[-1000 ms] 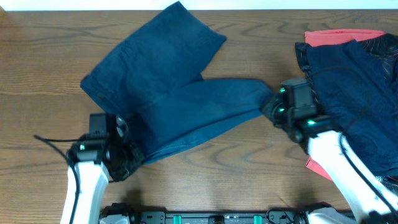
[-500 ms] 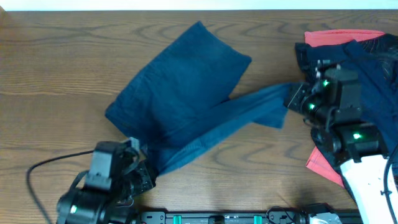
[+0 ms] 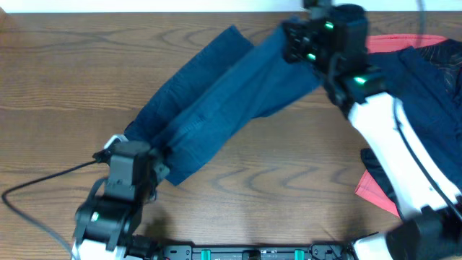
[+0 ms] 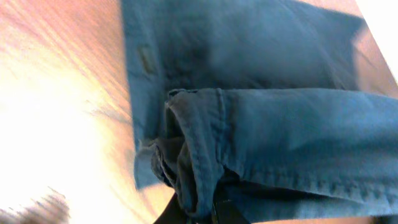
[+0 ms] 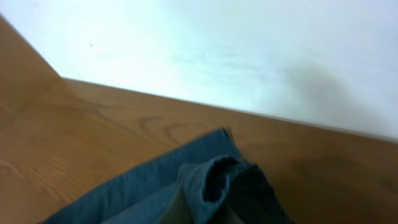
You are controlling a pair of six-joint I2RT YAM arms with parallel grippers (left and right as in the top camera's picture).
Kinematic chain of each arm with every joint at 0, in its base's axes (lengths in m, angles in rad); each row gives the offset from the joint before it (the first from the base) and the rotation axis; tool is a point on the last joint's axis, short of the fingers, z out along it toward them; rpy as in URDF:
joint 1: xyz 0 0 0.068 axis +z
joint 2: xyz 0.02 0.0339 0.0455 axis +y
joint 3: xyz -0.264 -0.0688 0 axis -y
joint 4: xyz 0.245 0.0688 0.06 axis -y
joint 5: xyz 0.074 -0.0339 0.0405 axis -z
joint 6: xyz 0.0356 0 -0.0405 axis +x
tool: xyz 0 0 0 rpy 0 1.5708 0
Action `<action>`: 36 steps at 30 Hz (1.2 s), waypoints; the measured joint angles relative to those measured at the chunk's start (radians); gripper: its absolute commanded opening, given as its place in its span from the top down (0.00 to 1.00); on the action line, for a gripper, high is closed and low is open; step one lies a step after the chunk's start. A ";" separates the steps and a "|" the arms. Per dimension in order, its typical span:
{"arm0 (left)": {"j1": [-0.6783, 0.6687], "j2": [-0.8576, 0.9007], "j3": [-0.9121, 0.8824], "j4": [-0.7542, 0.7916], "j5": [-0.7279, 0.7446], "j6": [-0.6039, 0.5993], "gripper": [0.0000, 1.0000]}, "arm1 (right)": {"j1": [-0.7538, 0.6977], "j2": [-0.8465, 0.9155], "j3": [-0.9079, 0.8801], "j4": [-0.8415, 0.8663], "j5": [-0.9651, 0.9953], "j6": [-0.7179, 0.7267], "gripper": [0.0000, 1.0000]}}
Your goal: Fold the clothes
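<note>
The navy shorts (image 3: 216, 101) stretch in a long diagonal band across the wooden worktop (image 3: 274, 188), from near the front left up toward the far edge just right of centre. Their 2 legs run side by side along that diagonal and overlap: one lies flat on the wood on the far-left side, and the other sits partly on top of it and is pulled taut between the 2 arms. The left pincer (image 3: 157, 165) is clamped on the shorts at the lower-left end. Its wrist camera shows a thick, crumpled fold of stitched navy cloth bunched right at its tips, with a flatter layer of the garment spread out behind on the wood. The right pincer (image 3: 290, 42) is closed on the opposite end, close to the far edge of the worktop. Its wrist camera shows a rolled lump of the blue cloth gripped at the bottom of the frame, with bare wood and a white wall (image 5: 249, 50) beyond. The other clothes (image 3: 426, 101) lie heaped at the right side of the worktop, mostly dark navy, with a red garment (image 3: 393, 43) showing at the far edge of the heap and again at its near side. A black cable (image 3: 43, 184) trails left from the left arm.
</note>
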 measured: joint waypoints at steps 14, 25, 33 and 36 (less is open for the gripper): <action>0.143 0.469 0.000 0.356 -0.190 -0.085 0.94 | 0.032 0.407 0.016 0.325 0.048 -0.060 0.99; 0.169 0.610 0.000 0.464 -0.217 -0.082 0.78 | 0.060 0.514 0.019 0.539 0.077 -0.068 0.89; 0.187 0.623 -0.002 0.517 -0.288 -0.079 0.30 | 0.068 0.541 0.024 0.623 0.156 -0.077 0.01; 0.198 0.622 -0.003 0.620 -0.295 -0.018 0.30 | 0.057 0.533 0.030 0.513 0.180 -0.076 0.01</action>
